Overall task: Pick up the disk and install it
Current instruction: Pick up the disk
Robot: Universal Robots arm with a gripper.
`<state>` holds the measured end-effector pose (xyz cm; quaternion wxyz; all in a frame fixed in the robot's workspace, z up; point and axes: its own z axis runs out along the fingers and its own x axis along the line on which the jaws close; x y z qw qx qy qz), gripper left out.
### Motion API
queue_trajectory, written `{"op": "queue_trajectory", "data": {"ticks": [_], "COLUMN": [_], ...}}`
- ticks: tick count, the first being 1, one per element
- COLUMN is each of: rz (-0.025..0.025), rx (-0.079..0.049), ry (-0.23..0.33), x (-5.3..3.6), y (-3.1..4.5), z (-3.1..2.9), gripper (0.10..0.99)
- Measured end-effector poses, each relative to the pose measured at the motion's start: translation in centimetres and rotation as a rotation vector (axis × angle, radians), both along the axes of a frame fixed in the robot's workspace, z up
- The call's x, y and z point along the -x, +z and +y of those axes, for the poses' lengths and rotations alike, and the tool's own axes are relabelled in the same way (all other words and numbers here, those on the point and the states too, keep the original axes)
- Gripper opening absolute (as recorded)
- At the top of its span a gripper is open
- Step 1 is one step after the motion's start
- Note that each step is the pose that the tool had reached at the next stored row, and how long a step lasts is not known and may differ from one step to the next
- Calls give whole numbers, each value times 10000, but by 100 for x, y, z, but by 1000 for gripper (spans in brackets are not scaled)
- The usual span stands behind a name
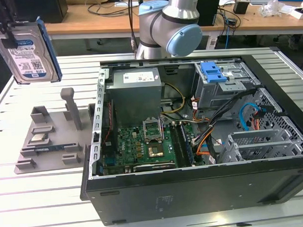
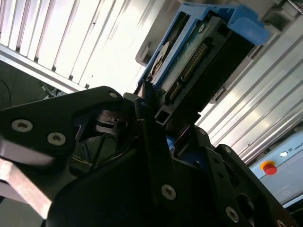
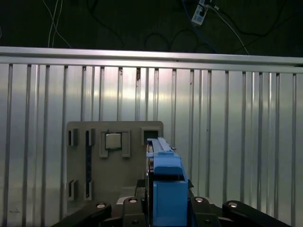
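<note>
A ribbed aluminium desk (image 1: 44, 198) carries an open black computer case (image 1: 195, 192). Beside the case, on the exterior view's left, lies a grey plastic parts tray (image 1: 47, 143). Outside the case, above that tray and clear of the desk, hangs the disk (image 1: 30, 51), a silver-grey drive in a blue carrier. The black tool (image 2: 163, 118) is clamped on its end. Pick-up looks done, installing not. That likely calls for squaring the carrier to the metal drive cage (image 1: 230, 85) inside the case.
</note>
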<state>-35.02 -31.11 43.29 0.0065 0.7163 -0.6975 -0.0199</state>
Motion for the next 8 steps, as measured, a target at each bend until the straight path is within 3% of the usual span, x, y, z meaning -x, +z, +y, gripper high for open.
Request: {"op": "queue_trajectory", "data": {"ticks": [2,8], "rz": [0,1], "rx": [0,0], "ry": [1,1], "x": [0,0], "y": [104,242], "z": [3,9], "gripper": [369,369]}}
